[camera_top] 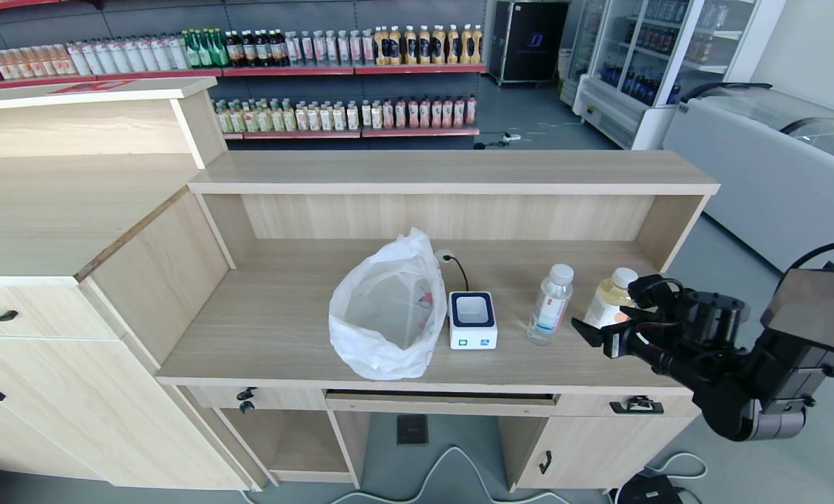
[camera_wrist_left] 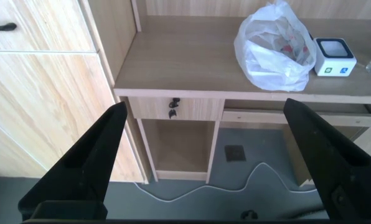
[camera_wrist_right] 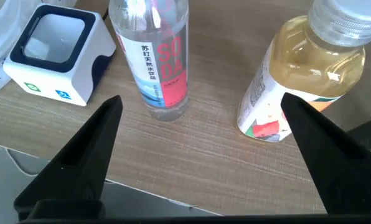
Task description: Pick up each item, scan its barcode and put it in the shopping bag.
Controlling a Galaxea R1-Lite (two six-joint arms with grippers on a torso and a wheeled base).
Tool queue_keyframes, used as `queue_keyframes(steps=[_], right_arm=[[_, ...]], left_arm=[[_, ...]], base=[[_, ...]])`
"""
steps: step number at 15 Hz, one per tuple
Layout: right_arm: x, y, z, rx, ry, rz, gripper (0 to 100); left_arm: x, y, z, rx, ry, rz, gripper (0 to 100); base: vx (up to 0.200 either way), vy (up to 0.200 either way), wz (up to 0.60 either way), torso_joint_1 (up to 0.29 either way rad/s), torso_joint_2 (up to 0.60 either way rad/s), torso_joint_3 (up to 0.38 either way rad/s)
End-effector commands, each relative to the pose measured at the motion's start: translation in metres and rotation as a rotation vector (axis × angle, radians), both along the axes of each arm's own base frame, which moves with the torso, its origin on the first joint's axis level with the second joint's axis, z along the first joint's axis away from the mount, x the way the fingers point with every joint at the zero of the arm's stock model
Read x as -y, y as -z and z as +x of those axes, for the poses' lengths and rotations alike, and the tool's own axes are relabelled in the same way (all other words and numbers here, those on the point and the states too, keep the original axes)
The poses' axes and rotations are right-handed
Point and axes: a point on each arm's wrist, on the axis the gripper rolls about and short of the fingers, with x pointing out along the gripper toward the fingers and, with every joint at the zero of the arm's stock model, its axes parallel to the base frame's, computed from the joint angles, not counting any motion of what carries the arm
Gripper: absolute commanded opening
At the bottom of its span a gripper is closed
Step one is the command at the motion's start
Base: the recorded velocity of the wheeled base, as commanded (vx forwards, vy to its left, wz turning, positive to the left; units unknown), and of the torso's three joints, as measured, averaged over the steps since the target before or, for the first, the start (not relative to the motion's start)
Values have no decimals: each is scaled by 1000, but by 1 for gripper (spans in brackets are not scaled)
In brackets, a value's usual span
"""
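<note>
A white plastic shopping bag (camera_top: pixel 387 315) (camera_wrist_left: pixel 276 46) stands open on the wooden counter (camera_top: pixel 270 329). Right of it sits the white barcode scanner (camera_top: pixel 472 320) (camera_wrist_left: pixel 335 57) (camera_wrist_right: pixel 51 53). Further right stand a clear soda bottle (camera_top: pixel 550 304) (camera_wrist_right: pixel 157 56) and a yellow drink bottle (camera_top: pixel 607 297) (camera_wrist_right: pixel 304 74), both upright. My right gripper (camera_top: pixel 611 322) (camera_wrist_right: pixel 198 162) is open at the counter's front edge, just before the yellow bottle, holding nothing. My left gripper (camera_wrist_left: pixel 204 168) is open and empty, high and out in front of the counter's left part.
The counter has a raised back shelf (camera_top: pixel 452 171) and side walls. A taller cabinet with drawers (camera_top: pixel 39 329) (camera_wrist_left: pixel 42 93) stands to the left. A cable (camera_top: pixel 459 269) runs from the scanner to the back. Freezers (camera_top: pixel 774 161) stand at the right.
</note>
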Motion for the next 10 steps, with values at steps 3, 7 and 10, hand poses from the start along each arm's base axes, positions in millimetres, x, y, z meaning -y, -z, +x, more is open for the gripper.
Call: queue_keyframes(steps=[3, 7, 10], right_arm=[[-10, 15, 14, -4, -28, 2, 100], [-13, 21, 29, 17, -33, 7, 100], [-22, 23, 42, 38, -47, 39, 100]], left_arm=[[0, 0, 0, 0, 0, 0, 100], [0, 0, 0, 0, 0, 0, 100], [0, 0, 0, 0, 0, 0, 100]], base=[[0, 0, 0, 0, 0, 0], [0, 0, 0, 0, 0, 0], [0, 0, 0, 0, 0, 0]])
